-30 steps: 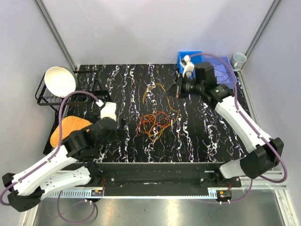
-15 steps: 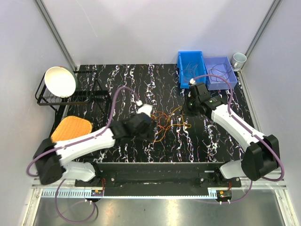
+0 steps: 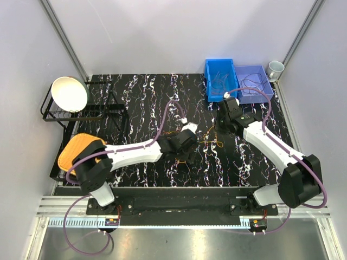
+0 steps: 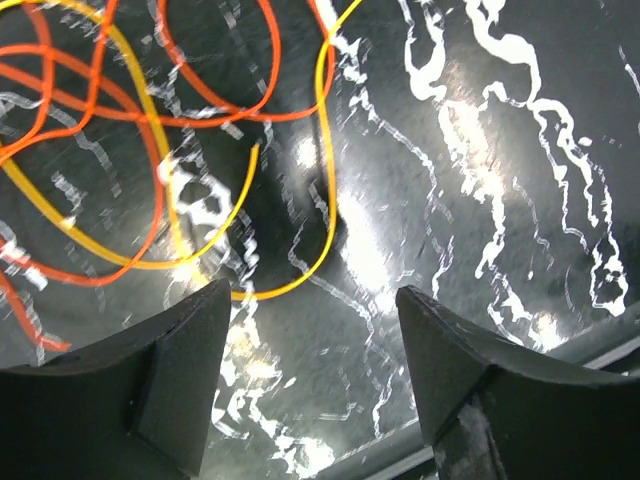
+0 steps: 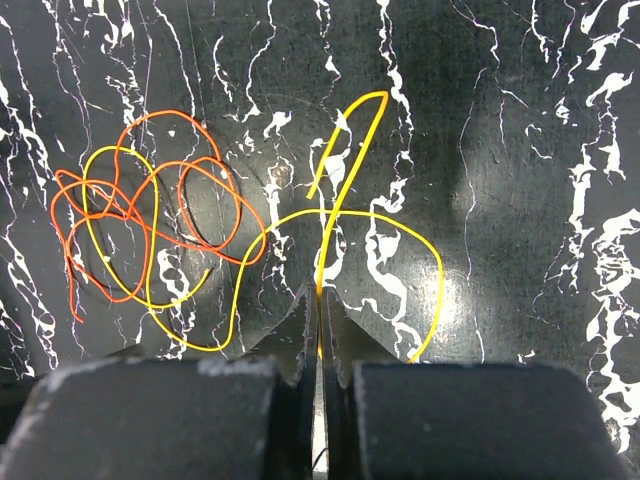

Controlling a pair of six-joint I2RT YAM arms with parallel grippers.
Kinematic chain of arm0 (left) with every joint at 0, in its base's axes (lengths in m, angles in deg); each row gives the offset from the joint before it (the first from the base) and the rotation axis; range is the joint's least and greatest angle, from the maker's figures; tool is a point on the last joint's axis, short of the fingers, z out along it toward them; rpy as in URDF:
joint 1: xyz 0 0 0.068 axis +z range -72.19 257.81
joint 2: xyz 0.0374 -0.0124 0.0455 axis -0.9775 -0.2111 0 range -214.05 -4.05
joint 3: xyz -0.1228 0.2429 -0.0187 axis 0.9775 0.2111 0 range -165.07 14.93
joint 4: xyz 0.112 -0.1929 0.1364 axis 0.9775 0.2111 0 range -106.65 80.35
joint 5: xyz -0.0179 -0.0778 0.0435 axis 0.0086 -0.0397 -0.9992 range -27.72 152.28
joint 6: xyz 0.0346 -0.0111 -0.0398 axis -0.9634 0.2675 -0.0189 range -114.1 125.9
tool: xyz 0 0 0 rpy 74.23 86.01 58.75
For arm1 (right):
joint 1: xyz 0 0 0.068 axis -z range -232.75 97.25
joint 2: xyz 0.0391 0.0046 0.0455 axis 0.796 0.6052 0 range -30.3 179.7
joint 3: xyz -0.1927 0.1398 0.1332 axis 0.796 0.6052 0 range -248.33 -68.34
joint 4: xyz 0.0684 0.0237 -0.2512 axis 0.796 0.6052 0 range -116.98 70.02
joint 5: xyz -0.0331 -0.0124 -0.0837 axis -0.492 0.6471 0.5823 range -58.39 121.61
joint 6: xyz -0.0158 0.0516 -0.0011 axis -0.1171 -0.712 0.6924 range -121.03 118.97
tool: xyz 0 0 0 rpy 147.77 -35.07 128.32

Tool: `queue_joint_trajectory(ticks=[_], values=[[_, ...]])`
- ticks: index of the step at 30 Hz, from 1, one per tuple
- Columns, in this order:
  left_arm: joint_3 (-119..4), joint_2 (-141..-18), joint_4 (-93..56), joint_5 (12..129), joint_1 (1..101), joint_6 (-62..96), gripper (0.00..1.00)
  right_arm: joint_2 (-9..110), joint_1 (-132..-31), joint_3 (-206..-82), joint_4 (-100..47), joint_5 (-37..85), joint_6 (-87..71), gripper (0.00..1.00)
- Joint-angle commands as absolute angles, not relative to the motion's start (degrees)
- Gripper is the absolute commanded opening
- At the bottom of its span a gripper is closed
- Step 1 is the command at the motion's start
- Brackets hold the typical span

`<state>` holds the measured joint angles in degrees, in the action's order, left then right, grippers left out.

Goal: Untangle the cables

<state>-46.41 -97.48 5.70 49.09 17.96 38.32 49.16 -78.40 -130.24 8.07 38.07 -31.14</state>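
Observation:
A tangle of thin orange cables (image 5: 150, 215) lies on the black marbled table, with a yellow cable (image 5: 380, 213) looping through it and out to the right. My right gripper (image 5: 320, 300) is shut on a strand of the yellow cable, low over the table. In the top view it (image 3: 218, 127) sits right of the cables (image 3: 207, 142). My left gripper (image 3: 187, 150) covers most of the tangle there. In the left wrist view it (image 4: 315, 300) is open and empty, with the yellow loop (image 4: 327, 150) and orange strands (image 4: 150, 110) just beyond its fingertips.
A blue bin (image 3: 219, 78) and a purple bin (image 3: 254, 84) with wires in them stand at the back right, with a white cup (image 3: 275, 67) beside them. A bowl (image 3: 69, 93) sits on a black rack at the left, above an orange pad (image 3: 81, 149).
My left arm swung from the left side to the middle, over the tangle. My right gripper came down from near the bins and shut on the yellow cable.

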Motion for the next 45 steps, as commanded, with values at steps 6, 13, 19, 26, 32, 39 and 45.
queue_joint_trajectory(ticks=[6, 13, 19, 26, 32, 39, 45], values=[[-51.9, -105.3, 0.1, 51.3, 17.8, 36.5, 0.66, 48.5, -77.4, -130.0, 7.4, 38.8, -29.7, 0.00], [-52.2, -109.1, -1.4, 50.5, 17.8, 36.4, 0.53, 49.1, -76.9, -130.3, 6.9, 37.6, -28.4, 0.00], [-53.2, -111.2, -1.5, 49.6, 17.8, 36.3, 0.24, 49.6, -76.5, -130.8, 6.9, 36.4, -27.6, 0.00], [-56.9, -107.8, 4.2, 48.2, 17.8, 35.0, 0.00, 49.2, -75.3, -131.3, 6.9, 33.2, -27.0, 0.03], [-72.2, -99.6, 21.1, 48.7, 19.1, 32.7, 0.00, 46.3, -73.8, -133.6, 7.3, 31.9, -26.3, 0.61], [-97.2, -96.2, 37.5, 51.1, 23.1, 29.6, 0.00, 41.1, -73.2, -135.8, 7.9, 32.3, -26.9, 0.73], [-119.1, -97.7, 41.1, 55.2, 27.2, 27.1, 0.00, 34.0, -73.1, -135.7, 6.8, 32.1, -27.5, 0.73]])
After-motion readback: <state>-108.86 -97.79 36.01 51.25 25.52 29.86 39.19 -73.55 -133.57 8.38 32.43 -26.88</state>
